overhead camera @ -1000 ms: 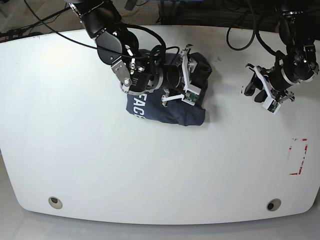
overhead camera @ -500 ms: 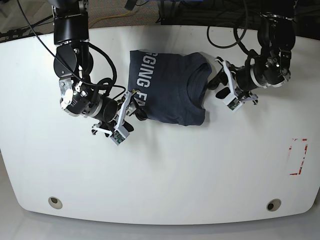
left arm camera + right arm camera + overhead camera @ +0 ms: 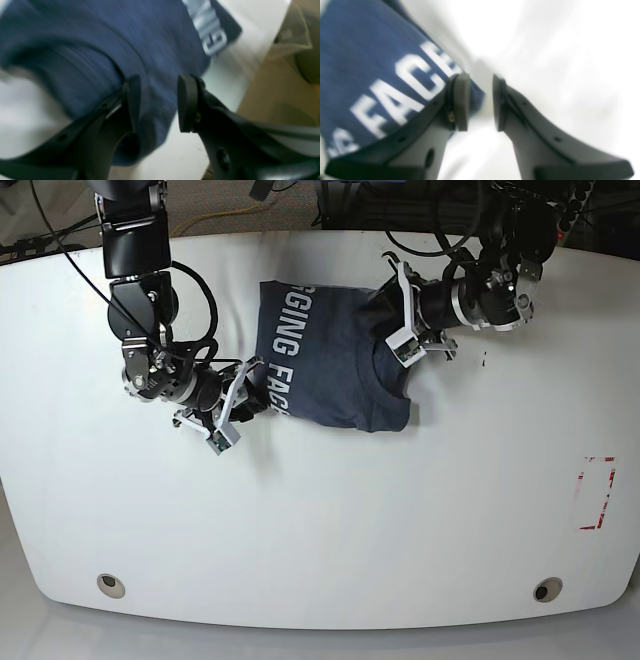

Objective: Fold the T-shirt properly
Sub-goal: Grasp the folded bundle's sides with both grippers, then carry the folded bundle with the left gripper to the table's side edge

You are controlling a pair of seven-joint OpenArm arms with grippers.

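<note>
The dark blue T-shirt (image 3: 330,370) lies folded into a rectangle at the back middle of the white table (image 3: 320,510), its white lettering along the left side. My right gripper (image 3: 250,392) is low at the shirt's front-left corner. In the right wrist view its fingers (image 3: 462,102) stand a narrow gap apart, and the corner by "FACE" (image 3: 402,82) reaches just behind that gap (image 3: 480,102). My left gripper (image 3: 405,340) is at the shirt's back-right edge near the collar. It (image 3: 158,102) is open, and the blurred cloth (image 3: 100,37) lies beneath it.
Two round holes (image 3: 111,585) (image 3: 547,589) sit near the table's front edge. A red marking (image 3: 597,492) is at the right. Cables hang along the back edge. In the left wrist view the table's edge (image 3: 250,62) and brown floor show at the right.
The shirt went from bunched under my right arm to laid flat. My right gripper drew back to the front-left corner and narrowed. My left gripper moved in from the right onto the shirt's back-right edge.
</note>
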